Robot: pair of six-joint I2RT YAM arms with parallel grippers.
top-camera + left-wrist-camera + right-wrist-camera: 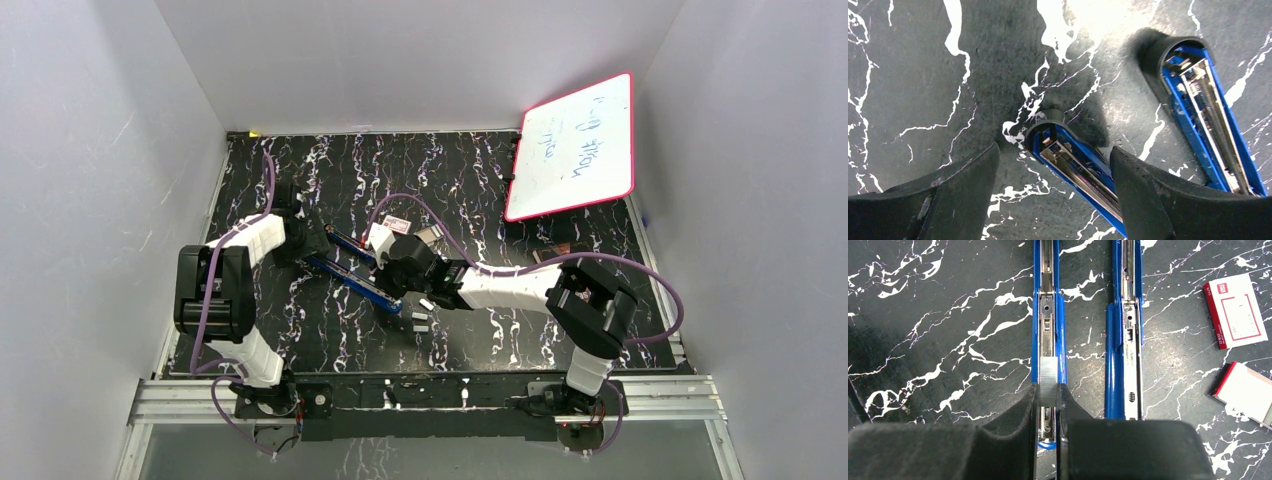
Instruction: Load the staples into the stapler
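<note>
Two long blue stapler parts lie side by side with their metal channels facing up [355, 283]. In the right wrist view the left channel [1048, 315] runs under my right gripper [1048, 396]. That gripper is shut on a short silvery strip of staples [1048, 372], held just over this channel. The second blue part [1124, 340] lies parallel to the right. My left gripper [1054, 172] is open and straddles the black rounded end of one blue part [1068, 157]. Its right finger [1158, 200] covers that part further along. The other blue part [1208, 110] lies outside the jaws.
A red-and-white staple box [1235, 310] and its open inner tray [1248, 390] lie right of the stapler. Small loose staple pieces [420, 322] sit on the black marbled table near the right arm. A red-framed whiteboard [575, 145] leans at the back right. White walls surround the table.
</note>
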